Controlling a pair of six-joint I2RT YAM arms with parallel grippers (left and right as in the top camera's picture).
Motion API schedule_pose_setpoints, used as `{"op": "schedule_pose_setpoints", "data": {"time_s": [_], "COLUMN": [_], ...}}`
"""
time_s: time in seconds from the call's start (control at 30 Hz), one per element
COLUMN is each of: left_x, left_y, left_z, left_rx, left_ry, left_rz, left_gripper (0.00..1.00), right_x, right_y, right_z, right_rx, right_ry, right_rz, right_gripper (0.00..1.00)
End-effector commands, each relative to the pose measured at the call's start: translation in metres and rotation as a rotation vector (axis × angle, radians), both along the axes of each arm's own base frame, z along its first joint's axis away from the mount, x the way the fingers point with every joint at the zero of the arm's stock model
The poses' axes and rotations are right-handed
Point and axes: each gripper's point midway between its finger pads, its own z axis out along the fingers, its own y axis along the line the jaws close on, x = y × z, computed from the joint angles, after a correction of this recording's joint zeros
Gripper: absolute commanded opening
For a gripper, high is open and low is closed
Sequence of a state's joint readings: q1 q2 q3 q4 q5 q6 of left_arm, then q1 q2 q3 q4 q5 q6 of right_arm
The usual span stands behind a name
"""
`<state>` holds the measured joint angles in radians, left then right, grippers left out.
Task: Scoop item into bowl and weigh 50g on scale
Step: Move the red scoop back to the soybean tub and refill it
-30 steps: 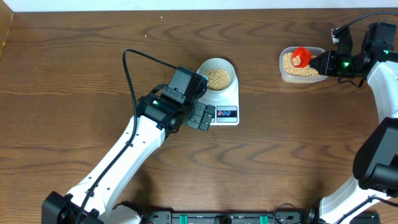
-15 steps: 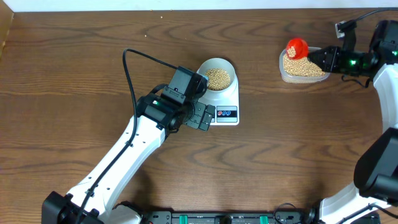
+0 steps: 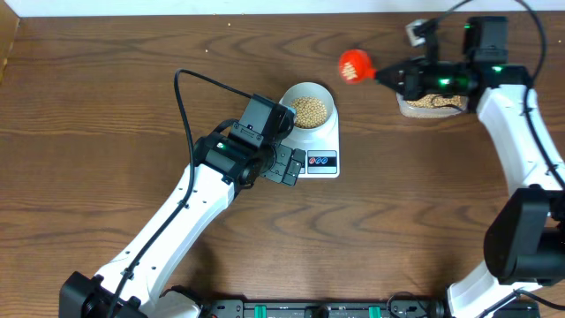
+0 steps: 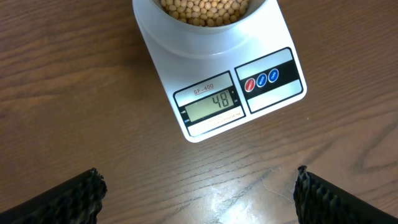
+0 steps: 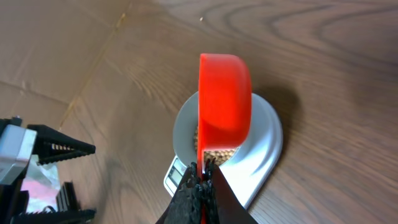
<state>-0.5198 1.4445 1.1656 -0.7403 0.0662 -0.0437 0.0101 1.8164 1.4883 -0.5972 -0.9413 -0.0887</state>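
Scoop [image 3: 354,64] left tub [image 3: 432,112], nears bowl [image 3: 309,109]; right end effector [image 3: 387,76] clamps it | left end effector [image 4: 199,199] open by scale [image 4: 214,99]

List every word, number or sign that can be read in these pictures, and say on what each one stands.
"SF-400": small print on the flat white rectangular digital scale, just above its grey LCD display.
"48": the digits on that display.
Signs on the round coloured buttons beside the display: too small to read.
Red plastic scoop: no writing shows on it.
Overhead view: nothing is readable.
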Motion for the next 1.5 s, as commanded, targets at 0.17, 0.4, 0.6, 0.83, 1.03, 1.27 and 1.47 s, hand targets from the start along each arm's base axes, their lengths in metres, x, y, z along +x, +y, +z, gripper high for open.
{"op": "schedule_pose_setpoints", "data": {"time_s": [0.17, 0.4, 0.6, 0.83, 1.03, 1.27, 1.47], "left_x": [0.0, 0.0, 0.0, 0.0, 0.0, 0.0, 0.0], "left_y": [0.0, 0.0, 0.0, 0.0, 0.0, 0.0, 0.0], "left_z": [0.004, 0.004, 0.004, 0.004, 0.004, 0.004, 0.004], "left_rx": [0.001, 0.001, 0.001, 0.001, 0.001, 0.001, 0.001], "left_ry": [-0.011, -0.012, -0.012, -0.012, -0.012, -0.012, -0.012], "left_rz": [-0.014, -0.014, -0.014, -0.014, -0.014, -0.014, -0.014], "left_gripper": [0.99, 0.99, 0.99, 0.99, 0.99, 0.99, 0.99], "right_x": [-0.012, -0.014, -0.014, -0.017, -0.018, -0.021, -0.025], "right_y": [0.052, 0.072, 0.079, 0.089, 0.094, 0.1, 0.106], "right_z": [-0.003, -0.019, -0.028, -0.033, -0.037, -0.038, -0.039], "right_rx": [-0.101, -0.235, -0.331, -0.422, -0.486, -0.512, -0.545], "right_ry": [-0.043, -0.066, -0.09, -0.149, -0.192, -0.22, -0.256], "right_rz": [0.064, 0.048, 0.024, 0.047, 0.062, 0.087, 0.119], "right_gripper": [0.01, 0.01, 0.01, 0.01, 0.01, 0.02, 0.01]}}
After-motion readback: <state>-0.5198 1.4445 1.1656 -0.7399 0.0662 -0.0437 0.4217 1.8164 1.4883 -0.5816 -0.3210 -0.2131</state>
